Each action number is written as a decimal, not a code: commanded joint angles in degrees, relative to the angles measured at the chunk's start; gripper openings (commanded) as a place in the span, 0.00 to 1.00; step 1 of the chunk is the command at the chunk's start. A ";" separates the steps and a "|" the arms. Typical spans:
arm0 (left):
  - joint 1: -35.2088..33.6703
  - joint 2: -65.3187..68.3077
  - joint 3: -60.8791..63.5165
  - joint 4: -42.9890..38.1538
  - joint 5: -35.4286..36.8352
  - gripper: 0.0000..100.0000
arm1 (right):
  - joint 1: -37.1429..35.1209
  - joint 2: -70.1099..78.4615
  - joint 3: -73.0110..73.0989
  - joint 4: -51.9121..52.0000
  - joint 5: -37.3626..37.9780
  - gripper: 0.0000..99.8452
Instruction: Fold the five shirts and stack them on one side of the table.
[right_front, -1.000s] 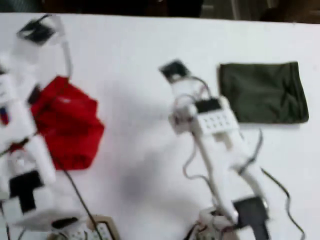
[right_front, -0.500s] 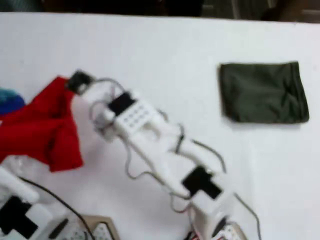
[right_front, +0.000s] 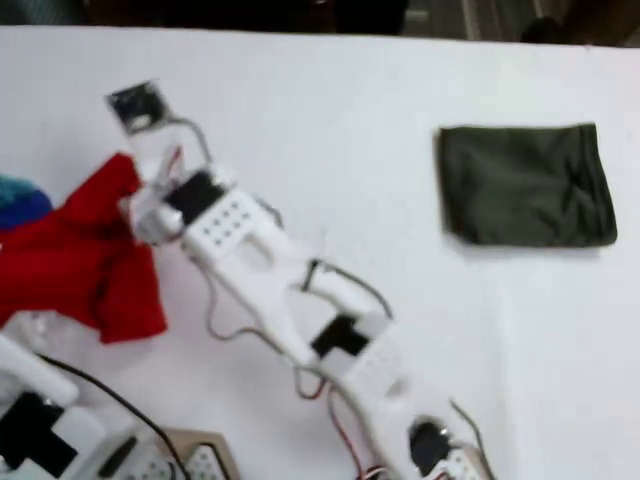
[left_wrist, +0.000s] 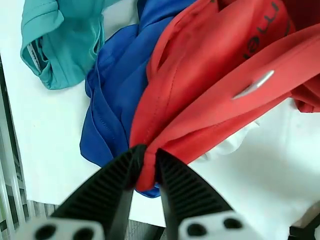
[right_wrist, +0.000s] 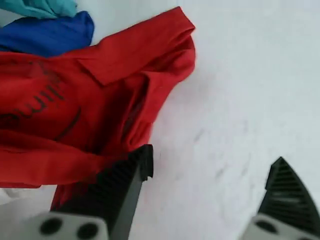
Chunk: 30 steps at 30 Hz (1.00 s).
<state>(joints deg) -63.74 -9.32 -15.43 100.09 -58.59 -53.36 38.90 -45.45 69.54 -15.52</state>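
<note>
A crumpled red shirt (right_front: 85, 265) lies at the table's left side, over a blue shirt (right_front: 20, 200). My left gripper (left_wrist: 147, 167) is shut on a folded hem of the red shirt (left_wrist: 210, 75), above the blue shirt (left_wrist: 117, 85). A teal shirt (left_wrist: 65, 40) and a bit of white cloth (left_wrist: 225, 145) lie beside them. My right arm (right_front: 240, 245) stretches across the table to the red shirt's far right corner. The right gripper (right_wrist: 210, 180) is open just above the table, one finger beside the red shirt (right_wrist: 90, 115). A folded dark green shirt (right_front: 525, 185) lies at the far right.
The left arm's base (right_front: 40, 420) stands at the near left corner. Cables trail from both arms over the near part of the white table (right_front: 380, 130). Open tabletop lies between the red shirt and the green shirt. The table's edge (left_wrist: 20, 195) runs close to the shirt pile.
The right arm has swung left from mid-table to the red shirt. The left arm dropped back to the near left corner, and the red shirt got dragged left and spread out.
</note>
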 joint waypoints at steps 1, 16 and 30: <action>-0.79 -2.90 -0.31 -1.05 -0.35 0.03 | -3.30 2.95 -6.24 -0.57 -0.79 0.36; -2.73 -2.99 -0.40 -1.14 -0.35 0.03 | -6.29 18.15 -13.10 -0.66 -0.35 0.28; 11.52 -2.55 -0.22 -0.62 7.74 0.03 | 7.34 11.65 -13.10 7.08 9.14 0.02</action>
<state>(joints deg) -57.05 -9.32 -15.34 100.09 -54.46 -51.25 56.92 -57.41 74.29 -8.48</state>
